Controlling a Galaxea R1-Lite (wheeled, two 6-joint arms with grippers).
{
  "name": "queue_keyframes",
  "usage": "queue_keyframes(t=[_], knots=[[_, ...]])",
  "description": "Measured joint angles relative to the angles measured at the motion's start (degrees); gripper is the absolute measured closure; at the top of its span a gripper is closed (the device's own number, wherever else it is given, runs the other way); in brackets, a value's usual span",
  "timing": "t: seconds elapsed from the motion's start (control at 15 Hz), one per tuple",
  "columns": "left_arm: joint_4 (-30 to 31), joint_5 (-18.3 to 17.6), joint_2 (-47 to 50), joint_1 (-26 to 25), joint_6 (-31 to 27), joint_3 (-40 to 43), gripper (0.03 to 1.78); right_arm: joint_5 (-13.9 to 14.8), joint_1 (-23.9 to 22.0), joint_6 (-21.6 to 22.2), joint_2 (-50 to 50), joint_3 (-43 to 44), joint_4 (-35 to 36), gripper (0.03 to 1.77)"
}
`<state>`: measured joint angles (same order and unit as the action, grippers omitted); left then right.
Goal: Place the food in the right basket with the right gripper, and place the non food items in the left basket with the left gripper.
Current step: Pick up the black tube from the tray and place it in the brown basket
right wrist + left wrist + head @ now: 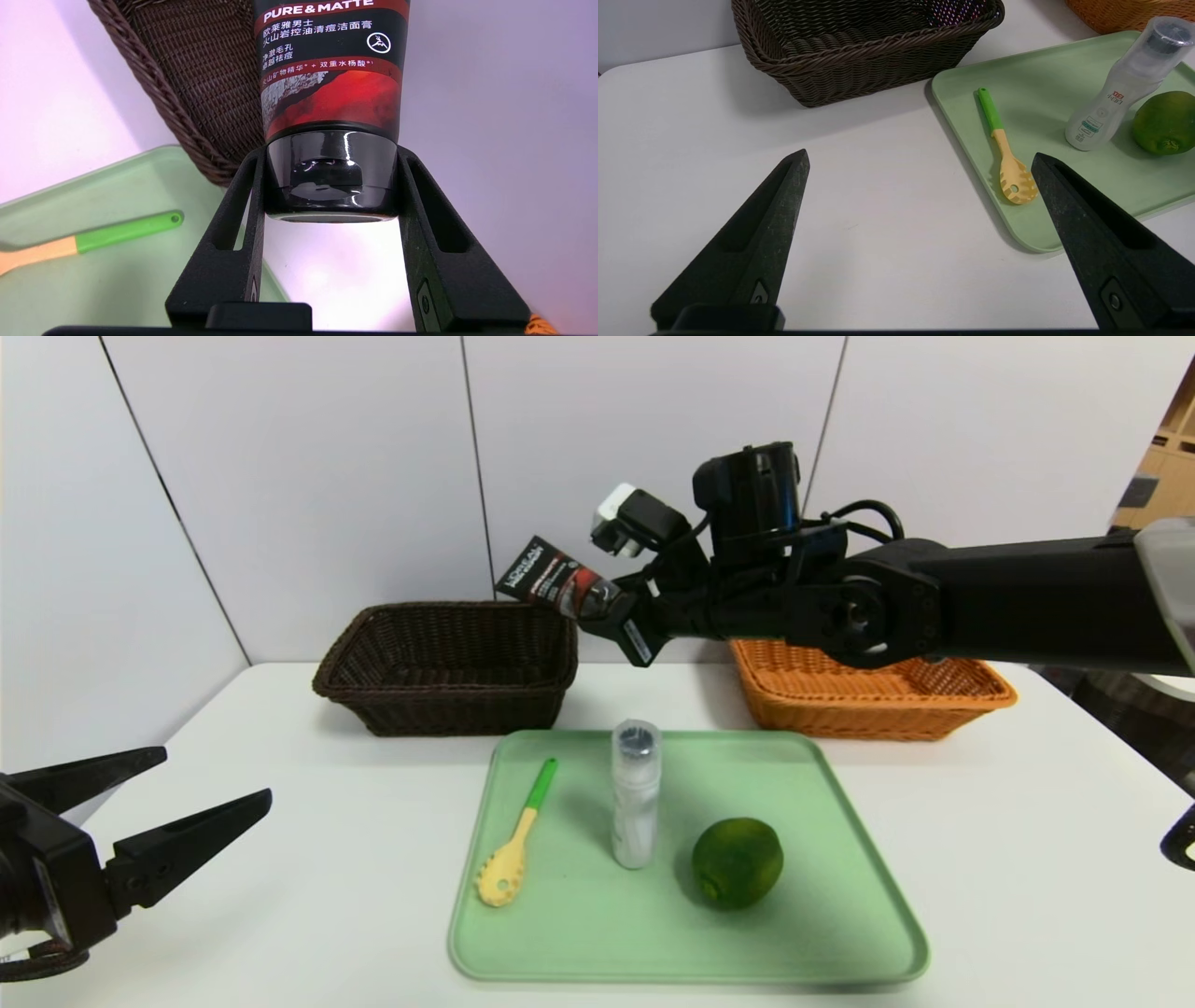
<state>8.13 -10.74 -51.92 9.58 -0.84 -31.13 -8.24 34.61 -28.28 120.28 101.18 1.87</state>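
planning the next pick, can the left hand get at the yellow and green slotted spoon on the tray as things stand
Probably yes: the left hand is open and empty, and the yellow and green slotted spoon lies uncovered near the pale green tray's left edge.

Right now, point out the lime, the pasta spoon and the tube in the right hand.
lime [737,861], head view, middle of its skin.
pasta spoon [540,788], head view, green handle.
tube [331,65], right wrist view, printed body.

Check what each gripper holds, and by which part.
Right gripper clamps the black-and-red face-wash tube by its glossy black cap; left gripper holds nothing.
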Motion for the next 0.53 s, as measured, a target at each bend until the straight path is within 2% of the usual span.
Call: queue_keyframes(t=[0.53], knots=[[-0.23,-0.02,0.22,0.00,-0.01,0.24,0.12,0.22,1.77,0.09,6.78,9.65,-1.56,0.98]])
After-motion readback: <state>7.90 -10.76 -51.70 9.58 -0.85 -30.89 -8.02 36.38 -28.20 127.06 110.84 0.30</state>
